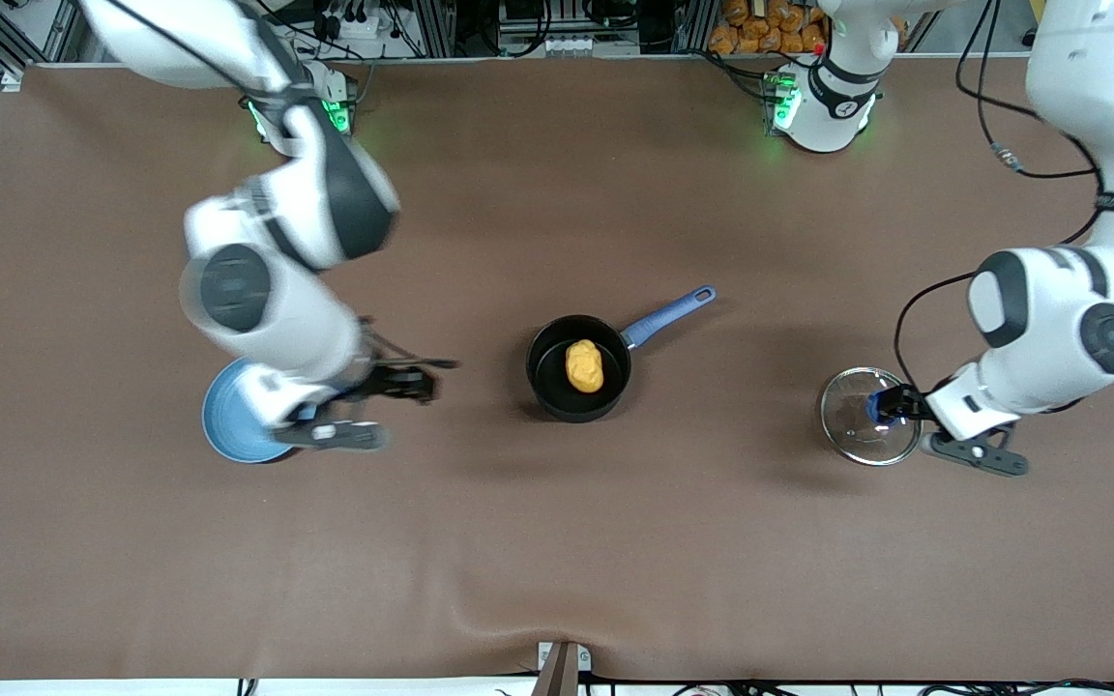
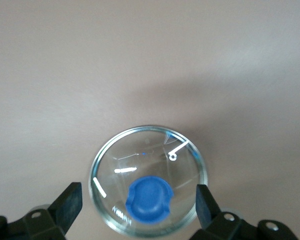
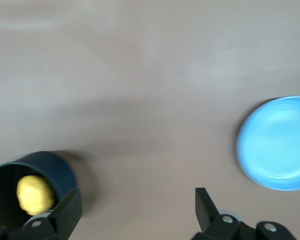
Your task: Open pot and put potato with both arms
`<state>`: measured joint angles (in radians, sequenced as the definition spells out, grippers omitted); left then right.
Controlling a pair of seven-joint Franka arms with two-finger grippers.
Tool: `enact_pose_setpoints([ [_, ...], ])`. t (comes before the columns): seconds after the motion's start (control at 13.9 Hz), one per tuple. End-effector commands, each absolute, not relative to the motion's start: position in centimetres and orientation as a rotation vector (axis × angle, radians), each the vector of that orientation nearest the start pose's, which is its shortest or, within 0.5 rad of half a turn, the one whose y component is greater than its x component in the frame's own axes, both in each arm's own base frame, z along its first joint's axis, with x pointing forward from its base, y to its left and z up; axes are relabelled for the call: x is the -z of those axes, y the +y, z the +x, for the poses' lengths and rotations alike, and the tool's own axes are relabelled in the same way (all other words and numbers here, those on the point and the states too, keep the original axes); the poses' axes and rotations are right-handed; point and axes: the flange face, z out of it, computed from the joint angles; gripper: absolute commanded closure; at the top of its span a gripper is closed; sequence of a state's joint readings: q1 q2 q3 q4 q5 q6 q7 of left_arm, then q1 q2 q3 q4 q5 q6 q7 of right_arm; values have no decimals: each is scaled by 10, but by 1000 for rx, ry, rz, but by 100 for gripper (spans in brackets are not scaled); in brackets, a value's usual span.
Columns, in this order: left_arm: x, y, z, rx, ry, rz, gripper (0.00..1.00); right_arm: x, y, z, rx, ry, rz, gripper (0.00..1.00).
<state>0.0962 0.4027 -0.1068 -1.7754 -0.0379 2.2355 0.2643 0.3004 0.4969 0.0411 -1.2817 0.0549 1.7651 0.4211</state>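
The black pot (image 1: 578,369) with a long blue handle (image 1: 669,315) stands uncovered mid-table. The yellow-orange potato (image 1: 584,366) lies inside it; both also show in the right wrist view, the pot (image 3: 45,170) and the potato (image 3: 35,194). The glass lid (image 1: 868,418) with its blue knob (image 2: 149,198) lies on the table toward the left arm's end. My left gripper (image 1: 891,404) (image 2: 138,197) is open, its fingers (image 2: 70,201) apart on either side of the knob. My right gripper (image 1: 417,377) (image 3: 137,202) is open and empty over bare table between the plate and the pot.
A flat light-blue plate (image 1: 233,425) (image 3: 277,142) lies toward the right arm's end, partly under the right arm. The brown table cloth (image 1: 557,541) stretches wide between the pot and the front camera. Both arm bases stand along the table's edge farthest from that camera.
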Motion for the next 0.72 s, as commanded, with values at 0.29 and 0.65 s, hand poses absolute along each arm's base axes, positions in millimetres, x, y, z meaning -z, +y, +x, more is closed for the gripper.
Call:
enact_pose_setpoints([
  [0.29,-566,-43,610,52,61,-3210,0,-564,98,637,-61,124,-3093,0],
  [0.65,-632,-63,563,60,70,-3192,0,-583,16,633,-52,-70,-3089,0],
])
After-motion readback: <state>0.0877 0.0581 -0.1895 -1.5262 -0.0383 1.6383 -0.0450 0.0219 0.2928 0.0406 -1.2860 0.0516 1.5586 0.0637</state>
